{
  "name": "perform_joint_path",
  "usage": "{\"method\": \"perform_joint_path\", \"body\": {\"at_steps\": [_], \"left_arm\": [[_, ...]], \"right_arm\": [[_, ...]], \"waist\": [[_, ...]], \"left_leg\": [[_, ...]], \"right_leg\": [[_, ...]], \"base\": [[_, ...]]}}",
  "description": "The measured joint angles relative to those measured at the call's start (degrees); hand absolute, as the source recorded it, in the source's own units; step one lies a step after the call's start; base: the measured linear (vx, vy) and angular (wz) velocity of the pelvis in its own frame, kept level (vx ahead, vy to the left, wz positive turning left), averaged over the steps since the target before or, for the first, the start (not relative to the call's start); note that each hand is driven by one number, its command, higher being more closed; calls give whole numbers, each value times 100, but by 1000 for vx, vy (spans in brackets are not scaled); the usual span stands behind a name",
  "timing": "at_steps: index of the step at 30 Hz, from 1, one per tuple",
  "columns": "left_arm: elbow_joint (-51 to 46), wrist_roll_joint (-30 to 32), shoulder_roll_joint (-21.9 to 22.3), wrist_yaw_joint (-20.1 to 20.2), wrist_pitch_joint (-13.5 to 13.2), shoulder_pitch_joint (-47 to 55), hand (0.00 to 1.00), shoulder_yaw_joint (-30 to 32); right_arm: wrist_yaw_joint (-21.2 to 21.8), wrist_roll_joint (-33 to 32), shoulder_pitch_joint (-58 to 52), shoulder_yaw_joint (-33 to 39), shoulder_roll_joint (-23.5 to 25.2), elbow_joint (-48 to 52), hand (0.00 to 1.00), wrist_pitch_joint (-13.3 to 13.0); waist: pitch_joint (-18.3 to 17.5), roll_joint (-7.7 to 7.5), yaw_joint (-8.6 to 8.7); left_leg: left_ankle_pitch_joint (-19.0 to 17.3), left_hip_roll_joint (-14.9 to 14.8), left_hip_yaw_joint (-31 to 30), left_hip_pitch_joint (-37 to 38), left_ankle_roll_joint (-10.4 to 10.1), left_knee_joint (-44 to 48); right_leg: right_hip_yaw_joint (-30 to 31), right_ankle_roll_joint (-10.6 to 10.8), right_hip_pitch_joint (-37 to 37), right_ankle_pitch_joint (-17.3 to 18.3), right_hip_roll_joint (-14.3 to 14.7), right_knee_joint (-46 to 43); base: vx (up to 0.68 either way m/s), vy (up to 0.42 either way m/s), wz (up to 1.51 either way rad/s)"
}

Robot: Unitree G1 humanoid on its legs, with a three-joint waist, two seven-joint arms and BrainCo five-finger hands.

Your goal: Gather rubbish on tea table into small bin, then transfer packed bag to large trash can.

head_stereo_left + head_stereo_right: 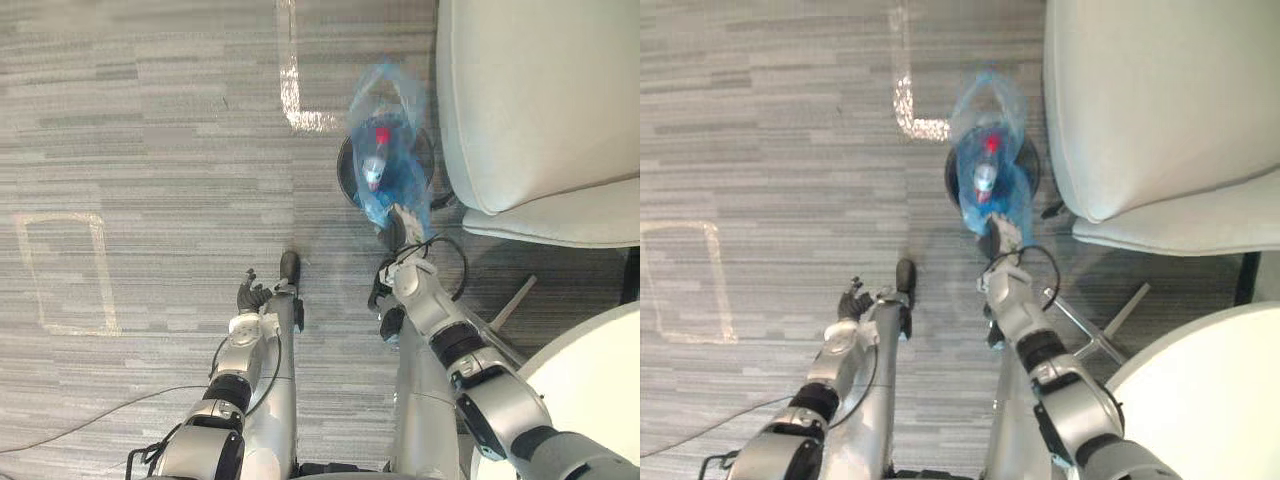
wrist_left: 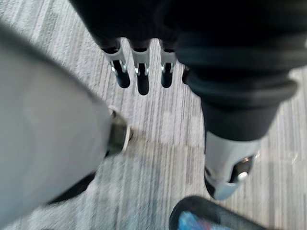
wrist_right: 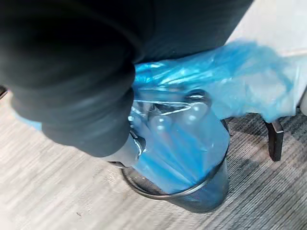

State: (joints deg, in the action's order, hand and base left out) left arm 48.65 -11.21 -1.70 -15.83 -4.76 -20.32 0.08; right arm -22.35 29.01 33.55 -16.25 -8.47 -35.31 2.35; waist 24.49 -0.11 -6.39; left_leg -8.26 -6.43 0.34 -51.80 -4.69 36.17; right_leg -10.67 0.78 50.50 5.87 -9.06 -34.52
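The floor is grey carpet point(image 1: 150, 130) with fine stripes. The small black mesh bin point(image 3: 201, 196) stands on it, lined with a blue plastic bag point(image 1: 400, 185) whose loose top rises above the rim. A bottle with a red cap point(image 1: 375, 160) lies inside the bag.

Just beside the bin, on the robot's right, is a white upholstered chair point(image 1: 530, 100). Nearer the robot on that side is the curved edge of a white round table point(image 1: 590, 390). Well to the left of the bin, a pale tape rectangle point(image 1: 100, 270) marks the carpet, and a tape line point(image 1: 290, 70) runs past the bin's far-left side.

The right hand point(image 1: 400, 228) reaches over the bin's near rim into the bag's plastic; its fingers are closed on the bag. The left hand point(image 1: 250, 296) hangs over bare carpet, near and to the left of the bin, relaxed and holding nothing.
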Motion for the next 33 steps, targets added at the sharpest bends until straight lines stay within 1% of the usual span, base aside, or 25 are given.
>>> {"method": "perform_joint_path", "body": {"at_steps": [2, 3, 5, 6, 9, 11, 14, 16, 17, 18, 20, 22, 23, 26, 30, 33], "left_arm": [[124, 54, 41, 22, 28, 204, 0, 3], [166, 88, 47, 24, 31, 250, 0, 5], [241, 133, 72, 27, 58, 430, 0, 11], [283, 169, 79, 29, 66, 508, 0, 15], [410, 328, 95, 60, 143, 810, 0, 64], [513, 400, 91, 138, 188, 961, 0, 64], [603, 560, 118, 150, 263, 1151, 0, 49], [694, 615, 114, 152, 275, 1284, 0, 23], [808, 672, 80, 159, 290, 1360, 0, 7], [837, 672, 79, 161, 295, 1376, 0, 6], [964, 690, 67, 193, 311, 1450, 0, 6], [1059, 784, 13, 241, 334, 1494, 0, 3], [1057, 799, -32, 244, 357, 1533, 0, 1], [1046, 910, -166, 247, 390, 1649, 0, -27], [976, 1001, -273, 246, 396, 1767, 0, -148], [621, 1000, -380, 244, 396, 1953, 0, -404]], "right_arm": [[72, -22, -361, -23, 80, 292, 100, -20], [100, -26, -438, -27, 108, 344, 100, -27], [150, -35, -725, -72, 190, 555, 100, -38], [172, -37, -859, -92, 216, 605, 100, -85], [281, -40, -1337, -137, 388, 834, 100, -118], [389, -50, -1608, -267, 414, 976, 100, -130], [514, -221, -1955, -307, 479, 1180, 100, -183], [599, -240, -2138, -304, 594, 1397, 100, -262], [668, -265, -2212, -295, 619, 1429, 100, -356], [681, -265, -2229, -296, 620, 1429, 100, -366], [815, -271, -2289, -301, 608, 1429, 100, -408], [900, -305, -2348, -275, 589, 1429, 100, -415], [980, -444, -2363, -238, 552, 1429, 100, -429], [1111, -497, -2401, -240, 492, 1459, 100, -471], [1240, -583, -2516, -247, 380, 1707, 100, -565], [1300, -678, -2535, -247, 304, 1893, 100, -600]], "waist": [[-64, -22, 7], [-98, -39, 9], [-134, -71, 24], [-166, -87, 26], [-447, -198, 43], [-660, -265, 53], [-856, -307, 87], [-1057, -343, 130], [-1203, -346, 176], [-1235, -344, 187], [-1338, -344, 277], [-1451, -355, 312], [-1469, -349, 320], [-1579, -352, 327], [-1714, -353, 332], [-1743, -363, 350]], "left_leg": [[4, 6, 53, 546, -2, -254], [9, 8, 69, 664, -8, -319], [20, 9, 84, 1164, -19, -556], [26, 9, 96, 1381, -25, -658], [72, 4, 142, 1955, -38, -1030], [82, -2, 174, 2274, -45, -1234], [129, -5, 238, 2785, -54, -1587], [184, -7, 326, 3038, -53, -1825], [247, 9, 384, 3248, -65, -2035], [266, 16, 386, 3307, -66, -2097], [343, 62, 388, 3624, -59, -2385], [384, 102, 393, 3788, -51, -2542], [398, 116, 396, 3934, -52, -2615], [462, 161, 400, 4230, -37, -2821], [550, 204, 409, 4418, -13, -3019], [595, 228, 434, 4609, -4, -3142]], "right_leg": [[-9, 1, -512, -4, 5, 223], [-9, 2, -620, -6, 6, 276], [-31, 10, -1106, -11, 26, 494], [-43, 14, -1315, -14, 37, 592], [-62, 50, -1864, -39, 86, 935], [-73, 64, -2176, -50, 112, 1140], [-61, 106, -2666, -128, 164, 1515], [-8, 126, -2880, -222, 199, 1793], [35, 172, -3069, -314, 218, 2034], [43, 182, -3122, -339, 224, 2101], [56, 222, -3472, -495, 258, 2497], [68, 248, -3688, -627, 288, 2794], [79, 272, -3892, -710, 307, 2989], [114, 287, -4190, -794, 310, 3224], [153, 307, -4324, -863, 298, 3343], [204, 320, -4491, -932, 296, 3466]], "base": [[87, -7, -2], [84, -13, -3], [86, -24, 0], [109, -38, 2], [105, -34, -2], [110, -24, -3], [122, 0, -8], [130, 17, -18], [140, 24, -17], [108, 23, -15], [75, 33, -5], [84, 45, -4], [56, 31, -4], [10, 9, 0], [-4, 3, -1], [-40, 15, -6]]}}
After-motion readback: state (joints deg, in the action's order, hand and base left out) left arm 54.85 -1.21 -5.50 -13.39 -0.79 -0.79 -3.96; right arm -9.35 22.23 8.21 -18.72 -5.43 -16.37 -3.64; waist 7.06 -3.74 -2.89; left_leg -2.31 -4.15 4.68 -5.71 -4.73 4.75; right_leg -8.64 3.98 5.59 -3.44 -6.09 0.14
